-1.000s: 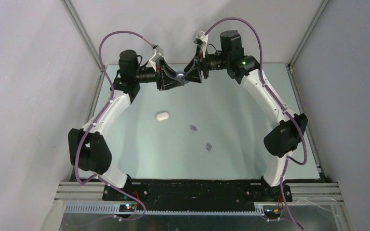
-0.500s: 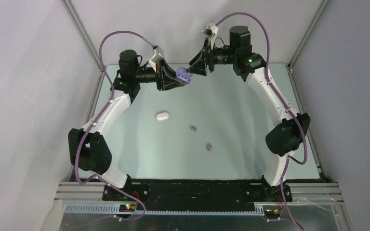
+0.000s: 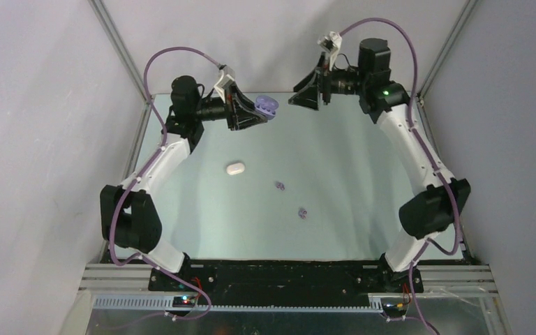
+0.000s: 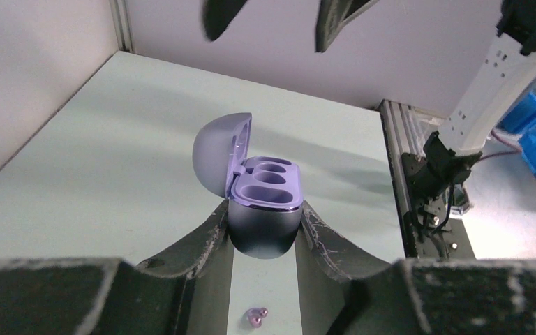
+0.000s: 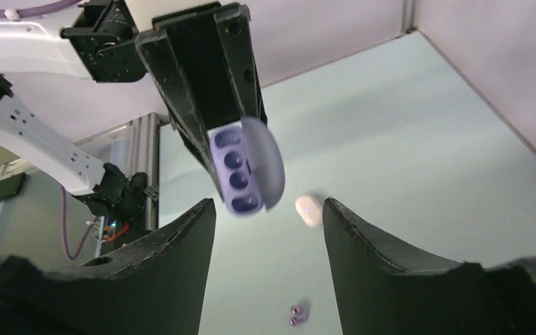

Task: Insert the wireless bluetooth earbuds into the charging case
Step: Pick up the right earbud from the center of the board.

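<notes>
Near the table's (image 3: 349, 181) far edge, the left hand (image 3: 262, 114) grips the open case (image 4: 265, 209).

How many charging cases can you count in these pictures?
2. The open purple case is clamped in the left pincer; the white case lies on the table. No others show.

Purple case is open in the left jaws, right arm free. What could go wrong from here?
The open purple pebble-shaped charging case hangs above the table, pinched only at its rounded base by the left gripper; it could slip out. The two tiny purple earbuds lie loose and apart; the open right gripper may flick them away while picking.
</notes>
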Controlling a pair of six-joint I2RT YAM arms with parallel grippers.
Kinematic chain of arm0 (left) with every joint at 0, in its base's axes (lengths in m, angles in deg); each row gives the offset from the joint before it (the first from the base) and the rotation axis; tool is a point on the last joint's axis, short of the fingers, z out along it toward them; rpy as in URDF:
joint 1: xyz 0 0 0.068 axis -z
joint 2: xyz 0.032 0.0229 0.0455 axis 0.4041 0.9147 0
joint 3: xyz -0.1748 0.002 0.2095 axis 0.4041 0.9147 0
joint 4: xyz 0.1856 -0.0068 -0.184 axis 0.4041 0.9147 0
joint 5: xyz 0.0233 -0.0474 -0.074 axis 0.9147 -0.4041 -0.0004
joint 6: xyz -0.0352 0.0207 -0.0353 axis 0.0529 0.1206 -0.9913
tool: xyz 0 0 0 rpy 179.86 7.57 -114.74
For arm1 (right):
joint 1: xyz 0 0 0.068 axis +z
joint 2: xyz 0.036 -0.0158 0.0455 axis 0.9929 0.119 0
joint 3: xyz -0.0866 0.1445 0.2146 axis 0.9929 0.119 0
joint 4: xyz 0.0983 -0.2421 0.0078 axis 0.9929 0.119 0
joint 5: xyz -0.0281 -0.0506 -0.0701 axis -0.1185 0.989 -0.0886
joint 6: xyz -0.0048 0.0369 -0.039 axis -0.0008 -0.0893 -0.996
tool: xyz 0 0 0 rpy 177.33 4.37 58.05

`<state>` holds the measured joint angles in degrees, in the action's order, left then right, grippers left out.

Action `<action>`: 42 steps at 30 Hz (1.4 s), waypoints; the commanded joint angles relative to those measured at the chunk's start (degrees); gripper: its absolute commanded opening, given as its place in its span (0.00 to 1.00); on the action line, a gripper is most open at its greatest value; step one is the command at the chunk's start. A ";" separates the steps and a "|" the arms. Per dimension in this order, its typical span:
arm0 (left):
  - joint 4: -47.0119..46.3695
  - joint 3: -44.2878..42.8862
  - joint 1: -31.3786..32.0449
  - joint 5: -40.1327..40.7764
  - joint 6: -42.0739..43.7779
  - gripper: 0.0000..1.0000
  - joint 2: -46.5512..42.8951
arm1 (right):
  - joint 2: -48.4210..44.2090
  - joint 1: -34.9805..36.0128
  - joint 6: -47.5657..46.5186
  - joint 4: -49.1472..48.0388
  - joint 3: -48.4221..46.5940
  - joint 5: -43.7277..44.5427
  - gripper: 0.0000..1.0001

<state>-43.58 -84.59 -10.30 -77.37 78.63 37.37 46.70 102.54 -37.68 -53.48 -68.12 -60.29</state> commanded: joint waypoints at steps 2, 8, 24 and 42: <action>-10.15 2.95 -0.54 6.60 -10.00 0.00 -2.74 | -9.46 -2.09 -15.49 9.06 9.32 4.92 0.62; -11.70 7.95 -0.70 10.92 -12.45 0.00 -6.81 | -17.36 -1.58 -36.61 15.89 27.60 9.64 0.53; -9.94 19.91 -3.30 20.94 -16.37 0.00 -15.88 | 2.53 11.80 -81.20 40.84 26.54 17.94 0.34; -7.47 24.64 -6.18 22.45 -14.40 0.00 -20.83 | 16.39 18.67 -93.27 53.36 19.18 24.77 0.31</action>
<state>-50.36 -60.31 -15.98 -55.69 63.64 18.51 62.43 120.25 -128.23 -2.59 -48.31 -35.85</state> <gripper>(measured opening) 0.372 0.327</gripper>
